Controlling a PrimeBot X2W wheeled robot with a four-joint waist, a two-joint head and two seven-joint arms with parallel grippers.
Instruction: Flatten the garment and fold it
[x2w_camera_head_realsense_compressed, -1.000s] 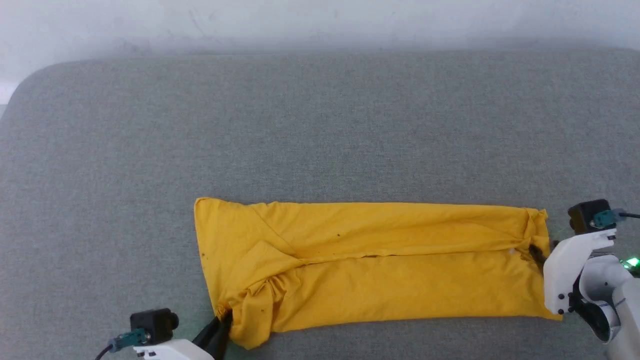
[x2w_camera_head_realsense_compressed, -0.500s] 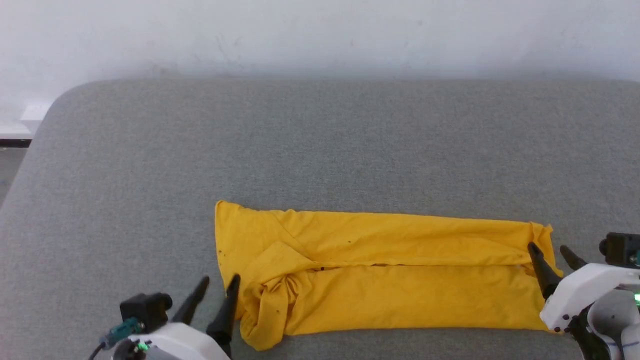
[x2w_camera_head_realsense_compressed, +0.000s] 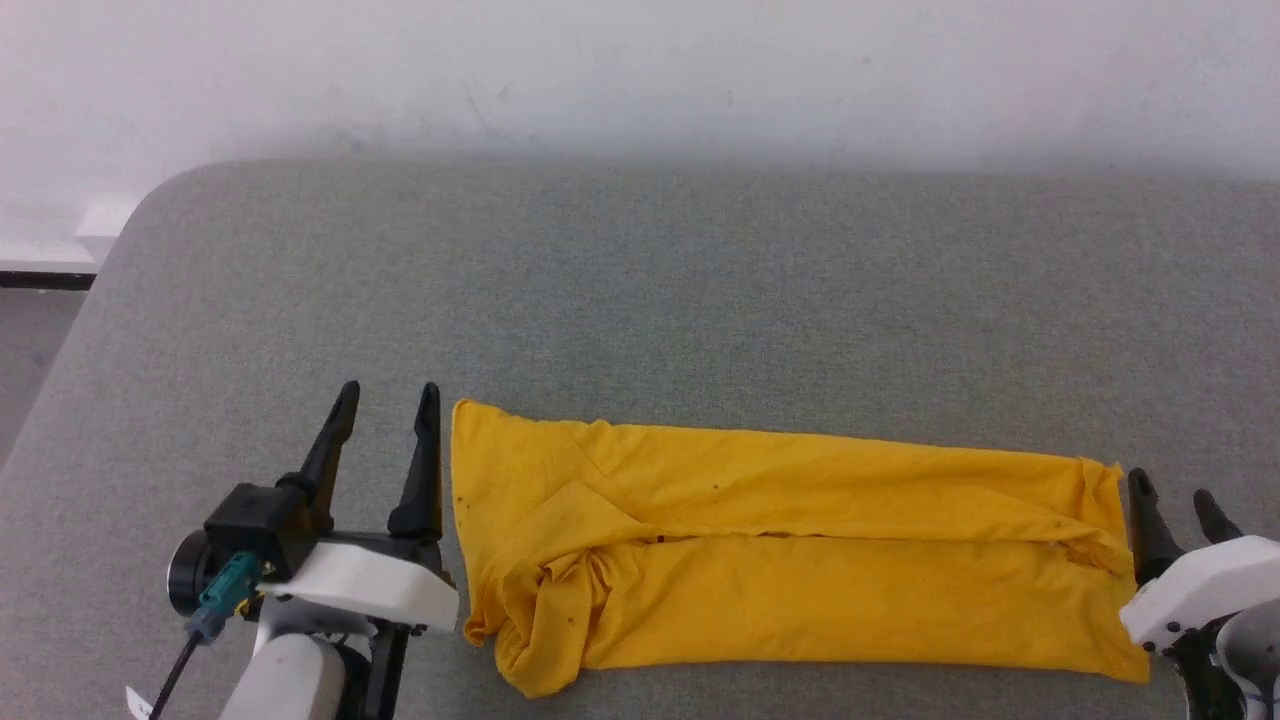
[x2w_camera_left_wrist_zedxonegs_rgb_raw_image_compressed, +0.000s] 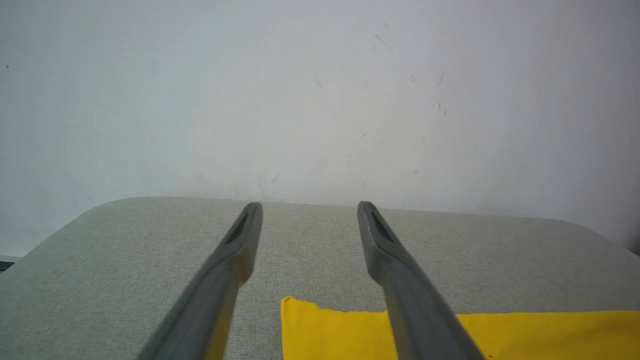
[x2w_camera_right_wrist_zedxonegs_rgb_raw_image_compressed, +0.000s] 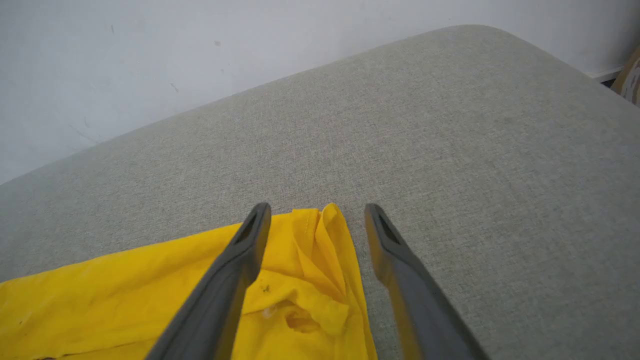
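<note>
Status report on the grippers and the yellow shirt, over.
Left gripper open, beside left end. Right gripper open, at right end. Yellow cotton T-shirt folded in long strip on grey fabric surface, unheld. Nothing in the way.

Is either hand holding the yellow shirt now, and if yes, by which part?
Nothing is held. The left hand and the right hand are both open, one at each end of the folded yellow shirt, gripping no cloth.

Left pincer (x2w_camera_head_realsense_compressed: 388, 392) and right pincer (x2w_camera_head_realsense_compressed: 1168, 487), each with two long tapering dark grey fingers (x2w_camera_left_wrist_zedxonegs_rgb_raw_image_compressed: 400, 280) with slotted tips, rounded white housing (x2w_camera_head_realsense_compressed: 370, 590), black camera block (x2w_camera_head_realsense_compressed: 250, 520) beside that housing, teal plug (x2w_camera_head_realsense_compressed: 228, 585) and thin black cable (x2w_camera_head_realsense_compressed: 172, 675) below it, pale forearm (x2w_camera_head_realsense_compressed: 285, 685) beneath.
</note>
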